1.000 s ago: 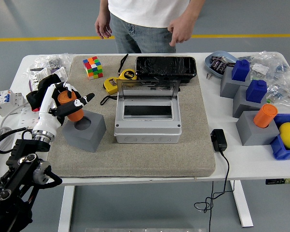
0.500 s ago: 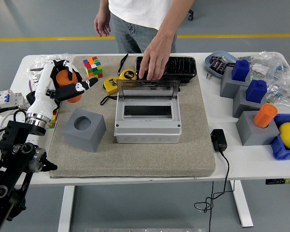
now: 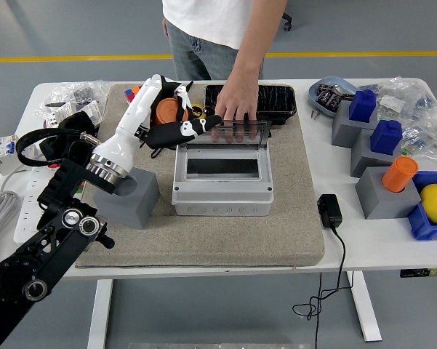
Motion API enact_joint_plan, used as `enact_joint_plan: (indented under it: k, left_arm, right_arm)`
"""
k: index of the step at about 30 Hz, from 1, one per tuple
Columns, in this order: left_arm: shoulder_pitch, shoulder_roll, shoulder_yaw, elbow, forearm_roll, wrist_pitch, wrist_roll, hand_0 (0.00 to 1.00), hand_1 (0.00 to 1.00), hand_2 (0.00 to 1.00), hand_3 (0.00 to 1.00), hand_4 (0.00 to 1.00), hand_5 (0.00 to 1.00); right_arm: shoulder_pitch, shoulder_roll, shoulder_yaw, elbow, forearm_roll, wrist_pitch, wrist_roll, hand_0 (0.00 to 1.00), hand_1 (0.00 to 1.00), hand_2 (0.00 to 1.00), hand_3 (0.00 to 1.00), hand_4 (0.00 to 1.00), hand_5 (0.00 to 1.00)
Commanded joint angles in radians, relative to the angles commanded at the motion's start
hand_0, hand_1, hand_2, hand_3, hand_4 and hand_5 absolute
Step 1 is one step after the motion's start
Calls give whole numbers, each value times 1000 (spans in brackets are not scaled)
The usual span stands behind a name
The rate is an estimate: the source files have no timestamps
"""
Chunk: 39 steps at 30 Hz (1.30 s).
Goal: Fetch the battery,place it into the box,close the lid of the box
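My left hand (image 3: 176, 122) is shut on the orange battery (image 3: 167, 110), a short cylinder, and carries it above the mat just left of the grey box's (image 3: 222, 190) back left corner. The box sits mid-mat with its clear lid (image 3: 222, 135) raised at the back and a dark slot showing inside. A person's hand (image 3: 236, 107) rests on the lid's top edge. The empty grey holder block (image 3: 137, 196) stands left of the box, partly hidden by my forearm. The right arm does not show.
A black tray (image 3: 265, 97) lies behind the box. At the right stand grey blocks with blue pieces (image 3: 362, 105) and an orange battery (image 3: 398, 174), a blue bin with a yellow fruit (image 3: 436, 202), and a power adapter (image 3: 329, 211). Bags and a power strip (image 3: 14, 211) crowd the left.
My left hand has swung right and forward with the orange battery, from left of the mat to beside the box lid. The person's hand has come down to the lid's top edge.
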Motion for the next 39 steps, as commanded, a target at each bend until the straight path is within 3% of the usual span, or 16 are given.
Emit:
enact_joint_plan:
  k: [10, 22, 31, 39]
  left_arm:
    - [-101, -30, 188, 86, -80, -14, 7, 6, 2, 4, 2, 962, 657]
    - [-191, -63, 298, 272, -110, -27, -13, 6, 2, 2, 2, 965, 672]
    - [-220, -79, 333, 376, -108, -12, -47, 5, 2, 2, 2, 968, 681]
    - [-235, -104, 317, 444, -64, 10, -76, 8, 2, 2, 2, 970, 692]
  right_arm:
    - [7, -4, -5, -2, 1, -1, 0, 998, 995, 908, 855, 998, 998]
    - [13, -7, -8, -3, 2, -4, 1, 998, 995, 908, 855, 998, 998]
    - [14, -7, -5, -4, -2, -4, 3, 998, 995, 908, 855, 998, 998]
    - [16, -8, -6, -4, -1, -5, 3, 998, 995, 908, 856, 998, 998]
